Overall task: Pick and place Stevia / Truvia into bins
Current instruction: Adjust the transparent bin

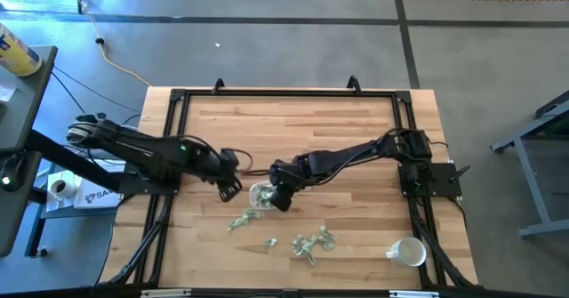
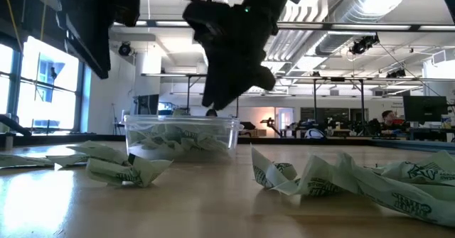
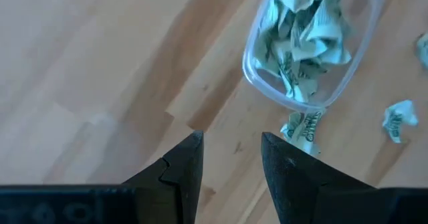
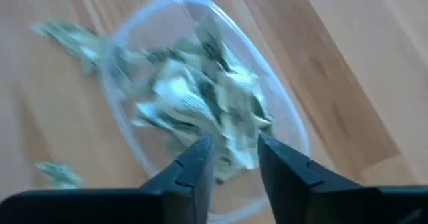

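Note:
The clear bin (image 1: 259, 191) stands mid-table on the wood and holds several pale green and white Stevia packets (image 4: 194, 103). My right gripper (image 4: 231, 150) hovers open just over the bin's packets, with nothing visibly between its fingers; the high view shows this right gripper (image 1: 278, 198) at the bin's right rim. My left gripper (image 3: 231, 147) is open over bare wood just left of the bin (image 3: 251, 70), also empty. More packets lie loose near the front edge (image 1: 311, 243), (image 1: 240, 220).
A white mug (image 1: 407, 252) stands at the front right. One loose packet (image 3: 304, 127) lies right against the bin's wall, and another (image 3: 398, 117) lies a little farther off. A black frame (image 1: 178, 98) runs around the tabletop.

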